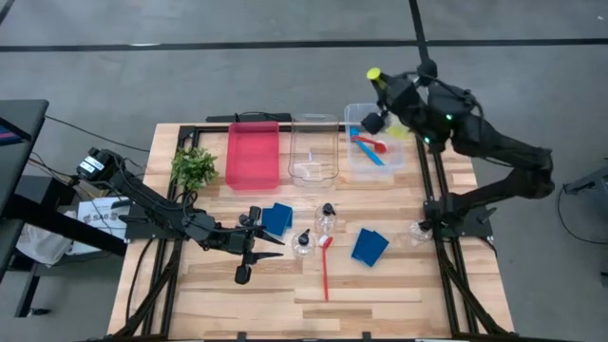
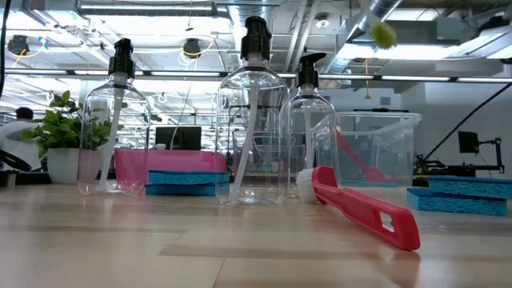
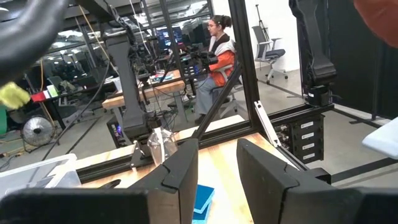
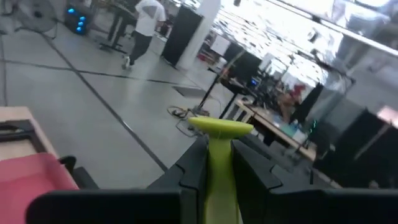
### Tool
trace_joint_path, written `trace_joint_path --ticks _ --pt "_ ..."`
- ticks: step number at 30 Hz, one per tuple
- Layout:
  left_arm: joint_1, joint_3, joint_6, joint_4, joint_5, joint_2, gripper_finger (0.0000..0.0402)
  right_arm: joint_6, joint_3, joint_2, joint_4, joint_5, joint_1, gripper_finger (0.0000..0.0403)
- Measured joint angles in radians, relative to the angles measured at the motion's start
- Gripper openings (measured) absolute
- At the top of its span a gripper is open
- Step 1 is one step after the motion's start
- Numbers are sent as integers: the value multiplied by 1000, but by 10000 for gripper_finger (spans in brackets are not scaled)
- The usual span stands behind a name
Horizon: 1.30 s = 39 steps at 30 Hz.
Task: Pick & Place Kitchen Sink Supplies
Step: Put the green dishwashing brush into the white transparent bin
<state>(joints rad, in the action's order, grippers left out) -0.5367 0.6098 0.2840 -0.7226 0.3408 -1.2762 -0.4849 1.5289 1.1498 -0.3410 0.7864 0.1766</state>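
My right gripper [image 1: 388, 90] is raised over the far right clear bin [image 1: 404, 161], shut on a yellow-green brush [image 4: 219, 155]. The brush's head [image 1: 374, 73] sticks out past the fingers and also shows high in the low view [image 2: 382, 32]. A red brush [image 1: 377, 144] and a blue brush [image 1: 366, 152] lie in that bin. On the table lie another red brush [image 1: 325, 271] and two stacks of blue sponges [image 1: 277, 218] [image 1: 369, 246], with four clear pump bottles [image 1: 327, 219] [image 1: 304, 242] [image 1: 423, 228] among them. My left gripper [image 3: 217, 168] stands open and level beside the left stack of sponges, with nothing between its fingers. My right gripper pinches the yellow-green brush's shaft [image 4: 219, 171] between its two fingers. The brush lies along the fingers, and its wide end [image 4: 221, 127] reaches out beyond the fingertips. The fingers point about level. The brush is lifted clear, high above the bin.
A red tray [image 1: 253, 155] and a second clear bin [image 1: 314, 147] stand at the far edge, left of the brush bin. A small green plant [image 1: 194, 166] sits at the far left. Black frame rails [image 1: 432, 190] run along the table's sides. People work beyond the table.
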Motion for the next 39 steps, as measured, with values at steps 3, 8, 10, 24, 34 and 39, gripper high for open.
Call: trace_joint_path --ticks 3,8,10,24,34,39 --pt "0 0 0 0 0 0 113 39 -74 0 71 -44 77 52" --pt "0 0 0 0 0 0 113 89 -203 0 182 -102 187 52" --pt "0 0 0 0 0 0 113 137 -254 0 202 -134 226 52" --pt "0 0 0 0 0 0 113 249 -507 0 329 -185 374 52" --pt "9 0 0 0 0 0 113 337 -546 0 291 -187 389 85" --pt "9 0 0 0 0 0 113 337 -546 0 288 -185 389 137"
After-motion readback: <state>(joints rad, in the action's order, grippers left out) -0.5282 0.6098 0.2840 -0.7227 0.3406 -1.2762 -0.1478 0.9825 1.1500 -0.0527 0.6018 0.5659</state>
